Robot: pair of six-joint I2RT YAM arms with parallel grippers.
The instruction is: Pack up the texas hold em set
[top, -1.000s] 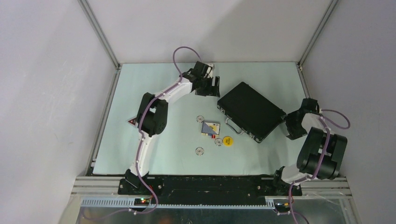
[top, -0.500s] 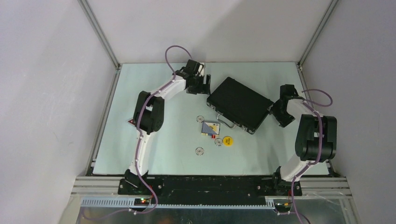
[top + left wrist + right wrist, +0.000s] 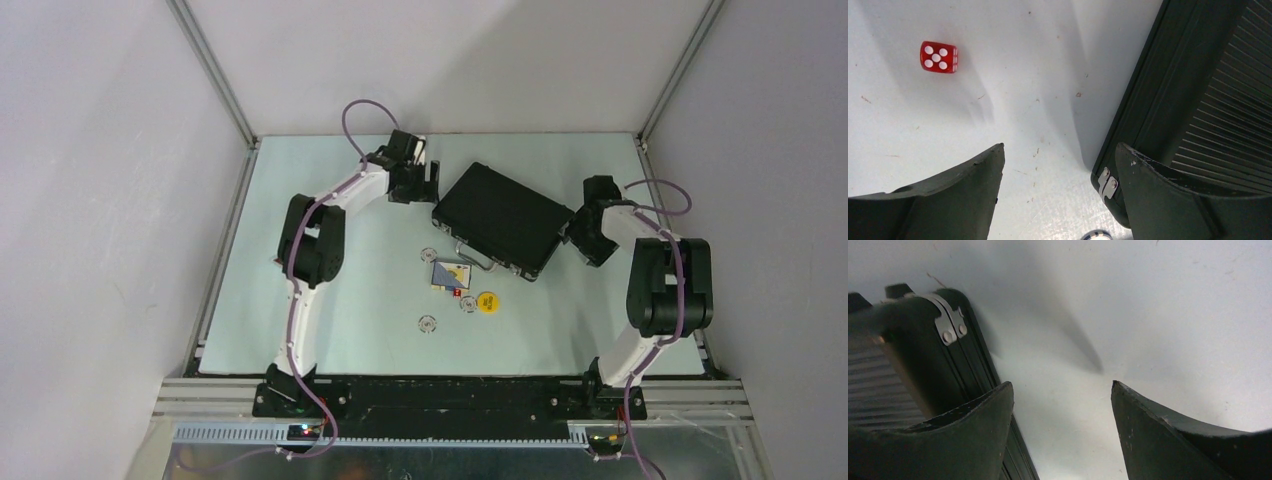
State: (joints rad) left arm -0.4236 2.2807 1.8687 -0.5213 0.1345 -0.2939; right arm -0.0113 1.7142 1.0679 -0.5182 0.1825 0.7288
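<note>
left hand: spread wide, empty, just beside upper-left end of briefcase; right hand: likewise spread, at its lower-right end; long axis runs between them.

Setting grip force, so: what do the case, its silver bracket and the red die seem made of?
Case: probably black plastic or coated metal, matte; ribbed lid, grooved rim.
Bracket: bare metal, likely steel or aluminium; silvery sheen, two rivets.
Die: translucent red plastic, glossy; white pips, lighter glowing edges.
</note>
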